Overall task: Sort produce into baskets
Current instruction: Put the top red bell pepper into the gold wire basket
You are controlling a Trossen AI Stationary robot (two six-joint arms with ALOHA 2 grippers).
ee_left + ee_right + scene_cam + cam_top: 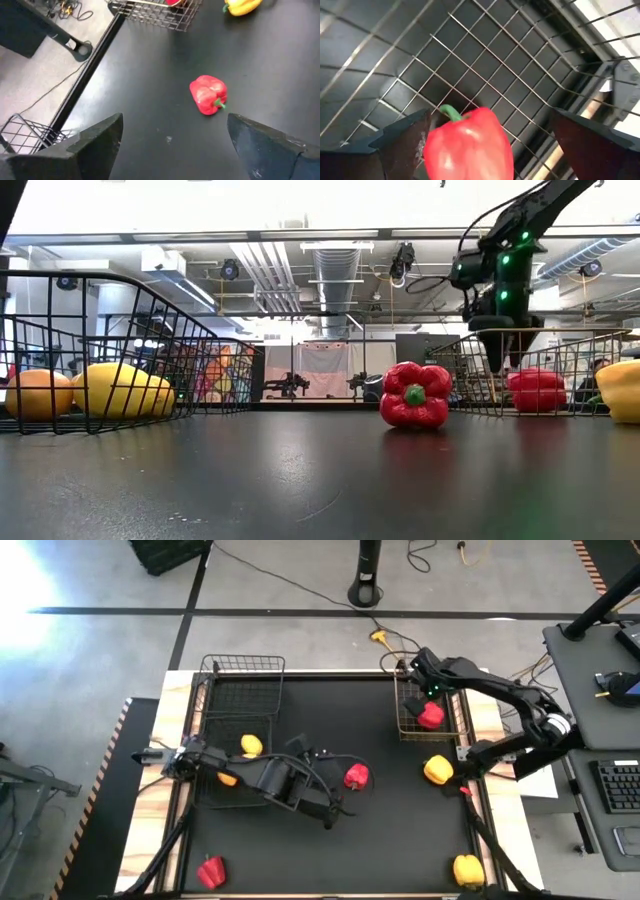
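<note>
My right gripper [423, 698] is open over the wire basket [405, 725] at the table's far right. Its fingers stand on either side of a red pepper [468, 146] that lies on the basket floor [537, 390], and they are apart from it. My left gripper [172, 130] is open and empty at the table's middle [338, 804]. It points at another red pepper [208, 94] that lies on the black mat [356, 777]. Two yellow-orange pieces [251, 745] [228, 778] lie in the wire basket [100, 350] at the left.
A yellow pepper [438, 770] lies just near of the right basket. Another yellow pepper [468, 868] is at the near right corner. A red pepper [211, 871] is at the near left. An empty wire basket [243, 680] stands at the far left.
</note>
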